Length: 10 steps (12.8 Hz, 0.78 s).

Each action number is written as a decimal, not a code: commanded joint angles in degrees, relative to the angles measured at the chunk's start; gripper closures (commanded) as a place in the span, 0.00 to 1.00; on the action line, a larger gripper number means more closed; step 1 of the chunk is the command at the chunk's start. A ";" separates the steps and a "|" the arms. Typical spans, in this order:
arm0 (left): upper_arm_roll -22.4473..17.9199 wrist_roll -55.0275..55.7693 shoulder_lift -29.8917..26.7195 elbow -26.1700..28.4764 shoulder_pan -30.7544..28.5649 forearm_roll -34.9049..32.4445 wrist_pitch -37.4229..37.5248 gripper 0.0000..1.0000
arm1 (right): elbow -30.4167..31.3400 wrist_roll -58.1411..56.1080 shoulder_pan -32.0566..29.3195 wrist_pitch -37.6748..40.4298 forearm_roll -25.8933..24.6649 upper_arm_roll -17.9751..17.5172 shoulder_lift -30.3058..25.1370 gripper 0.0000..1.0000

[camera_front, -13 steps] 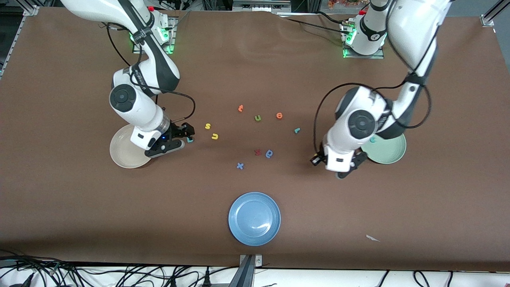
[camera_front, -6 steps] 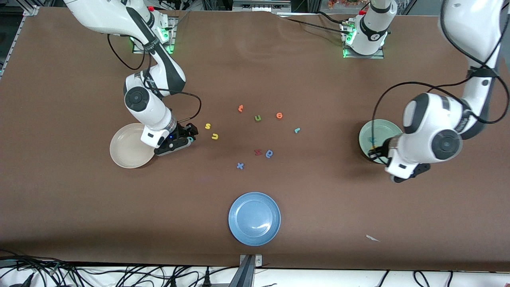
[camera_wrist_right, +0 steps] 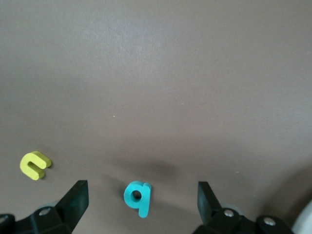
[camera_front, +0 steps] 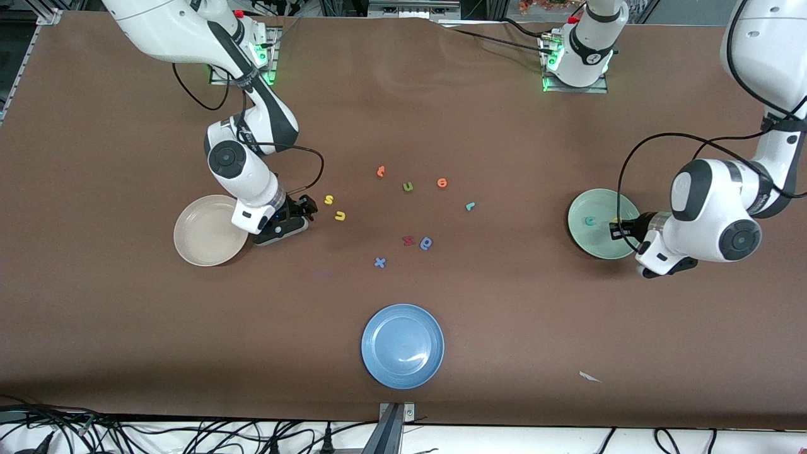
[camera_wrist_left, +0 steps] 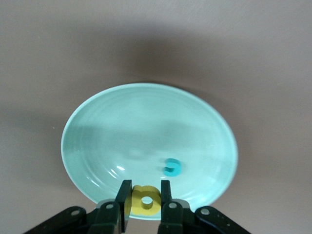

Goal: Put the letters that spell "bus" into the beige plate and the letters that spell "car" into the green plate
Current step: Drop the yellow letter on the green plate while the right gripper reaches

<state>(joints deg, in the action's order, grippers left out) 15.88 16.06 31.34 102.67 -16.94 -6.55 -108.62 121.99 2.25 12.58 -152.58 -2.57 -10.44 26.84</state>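
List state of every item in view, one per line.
left gripper: shut on yellow "a", over green plate
right gripper: open, over teal "b"
teal "c": in green plate
beige plate: empty
yellow "s", yellow "u", teal "r": on table
blue plate: empty

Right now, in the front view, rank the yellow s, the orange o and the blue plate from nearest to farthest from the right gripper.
Measured from the right gripper:
1. Yellow s, just beside it.
2. Orange o, mid-table.
3. Blue plate, nearest the front camera.
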 commanded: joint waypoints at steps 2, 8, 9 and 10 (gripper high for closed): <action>0.73 -1.65 1.44 2.79 -1.78 -2.59 -3.43 0.85 | 2.29 1.17 0.43 -4.56 -0.94 0.07 1.02 0.05; 1.08 -0.86 -0.30 2.45 -1.87 -1.89 -3.36 0.00 | 3.61 1.17 0.78 -5.27 -0.85 0.07 1.11 0.10; 2.56 -0.77 -1.36 2.36 -1.78 -1.80 -3.27 0.00 | 4.13 1.17 1.04 -5.36 -0.85 0.07 1.11 0.12; 3.44 -0.60 -2.41 2.27 -1.87 -1.80 -3.27 0.00 | 4.75 1.17 1.13 -5.70 -0.85 0.07 1.11 0.13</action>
<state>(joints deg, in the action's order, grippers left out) 17.33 15.33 32.26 104.43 -18.44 -7.73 -112.58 124.94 2.26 13.14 -156.48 -2.57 -10.45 28.19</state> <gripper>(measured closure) 0.251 0.110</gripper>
